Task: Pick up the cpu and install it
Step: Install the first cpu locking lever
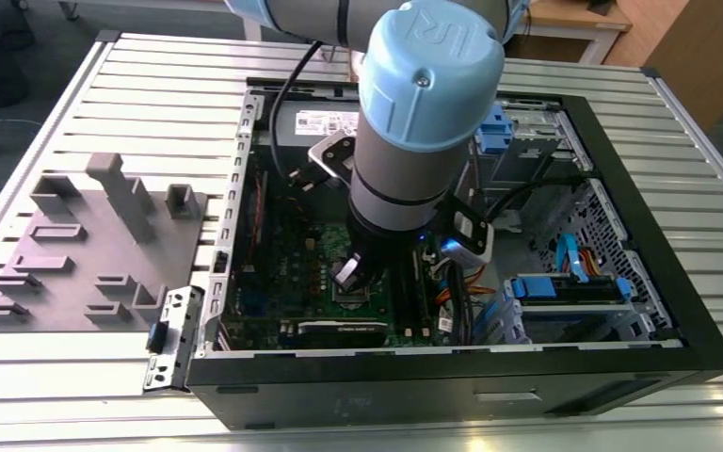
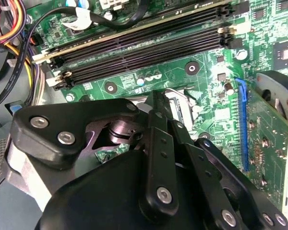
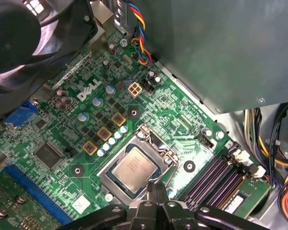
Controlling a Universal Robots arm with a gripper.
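**CPU seated in the socket, gripper just above it**

We see the cpu [image 3: 134, 166] lying flat inside the socket frame [image 3: 116, 158] on the green motherboard [image 3: 81, 124] in the first wrist view, its silver-grey top square with the frame and not visibly tilted. The gripper [image 3: 156, 189] hangs just beside the chip's near edge, its black fingers drawn together to a narrow point with nothing between them; we read them as closed and empty.

Around the socket, the dark memory slots [image 3: 216, 177] lie to one side and a blue expansion slot [image 3: 31, 189] to the other. A black fan [image 3: 24, 43] and a grey metal box [image 3: 221, 48] stand further off. In the exterior view the arm [image 1: 418, 141] reaches straight down into the open computer case [image 1: 663, 282], which lies on a slatted metal table [image 1: 123, 94], with a grey fixture tray [image 1: 72, 254] well apart toward the exterior view's left.

We judge the picking and carrying done and the placing step at its end: the chip looks released into its seat. Whether it is fully keyed we cannot tell. Any move from here calls for a clean vertical path, without dragging the fingertips across the chip or the frame's lever.
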